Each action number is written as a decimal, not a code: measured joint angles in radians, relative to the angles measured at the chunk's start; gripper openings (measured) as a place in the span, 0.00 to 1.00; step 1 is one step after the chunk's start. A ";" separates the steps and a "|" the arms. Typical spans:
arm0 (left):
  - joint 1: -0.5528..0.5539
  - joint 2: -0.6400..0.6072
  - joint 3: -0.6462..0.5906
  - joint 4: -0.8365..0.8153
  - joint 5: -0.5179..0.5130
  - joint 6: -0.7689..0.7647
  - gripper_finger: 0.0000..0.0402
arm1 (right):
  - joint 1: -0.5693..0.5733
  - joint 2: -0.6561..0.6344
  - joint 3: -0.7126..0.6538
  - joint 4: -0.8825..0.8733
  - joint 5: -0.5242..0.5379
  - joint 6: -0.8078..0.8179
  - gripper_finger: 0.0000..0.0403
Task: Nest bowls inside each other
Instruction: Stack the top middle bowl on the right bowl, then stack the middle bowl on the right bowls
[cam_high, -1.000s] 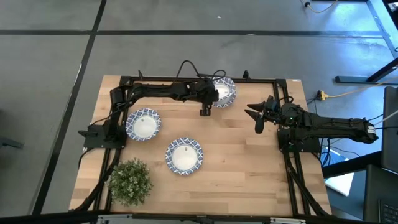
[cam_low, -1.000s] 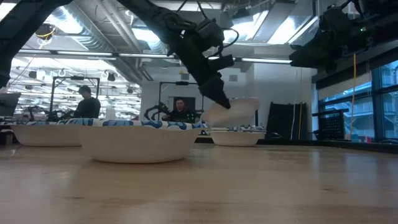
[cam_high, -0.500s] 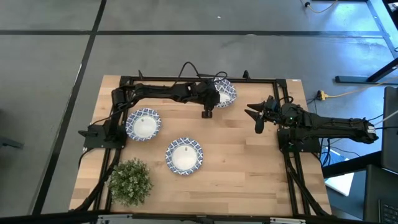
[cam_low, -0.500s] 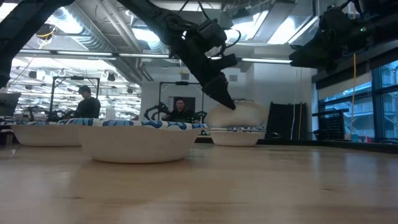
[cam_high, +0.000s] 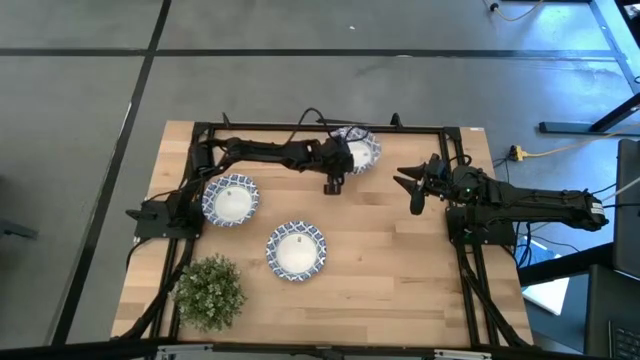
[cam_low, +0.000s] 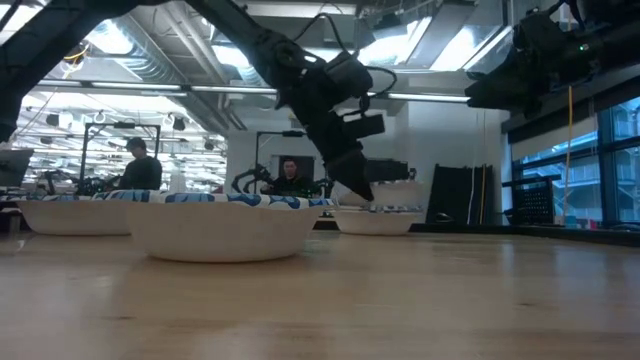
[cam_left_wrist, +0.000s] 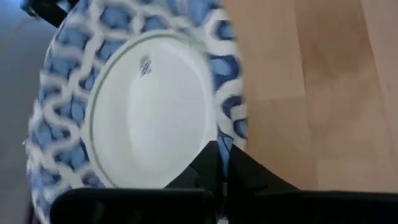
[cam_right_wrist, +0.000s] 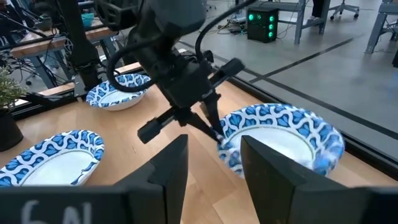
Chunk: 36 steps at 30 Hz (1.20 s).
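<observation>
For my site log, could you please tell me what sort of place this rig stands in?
Probably a shared robotics lab or workshop: workbenches with equipment, seated people and exposed ceiling ducts show behind the wooden table.

text: none legible | bowl (cam_left_wrist: 149, 118) centre: small dark mark, unreadable

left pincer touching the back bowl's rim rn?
Touching. In the left wrist view, the left pincer pinches the blue-patterned rim of the bowl. The right wrist view agrees: its tips meet that bowl's near edge.
</observation>
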 joint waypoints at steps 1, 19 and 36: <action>0.000 0.000 0.000 0.000 0.002 0.000 0.02 | 0.000 0.000 0.000 -0.001 0.000 -0.001 0.37; 0.000 -0.004 0.015 -0.046 0.020 -0.035 0.23 | 0.000 0.000 0.000 -0.029 0.000 0.000 0.37; 0.009 -0.067 0.128 -0.209 0.190 -0.053 0.23 | 0.000 0.000 0.000 -0.030 0.001 -0.002 0.37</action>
